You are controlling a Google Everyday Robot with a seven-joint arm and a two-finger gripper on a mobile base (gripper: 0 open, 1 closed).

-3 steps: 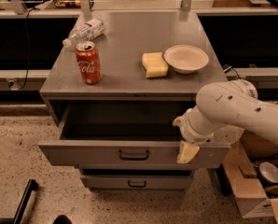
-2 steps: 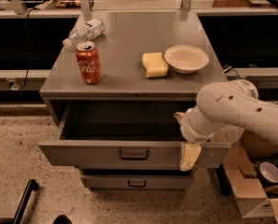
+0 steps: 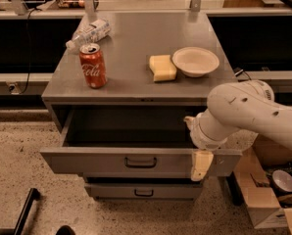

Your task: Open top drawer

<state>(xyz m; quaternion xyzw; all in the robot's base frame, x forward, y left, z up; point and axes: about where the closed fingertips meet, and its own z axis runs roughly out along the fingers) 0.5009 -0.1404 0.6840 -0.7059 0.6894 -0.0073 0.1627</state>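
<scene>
- Top drawer (image 3: 87, 161) drawn far out under the steel cabinet top (image 3: 131, 48), deep grey interior exposed, dark bar handle (image 3: 140, 162) at the centre of the front.
- Gripper (image 3: 202, 164) at the right end of the drawer front, hanging across its upper edge; spread wide open.
- Opening step judged nearly finished.
- Next, probably: lift clear without pushing the drawer back in.

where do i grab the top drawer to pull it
Take the dark bar handle at the centre of the top drawer front, coming from the front: it lies horizontal, standing off the panel. The gripper hangs at the front's right end, away from it.
</scene>
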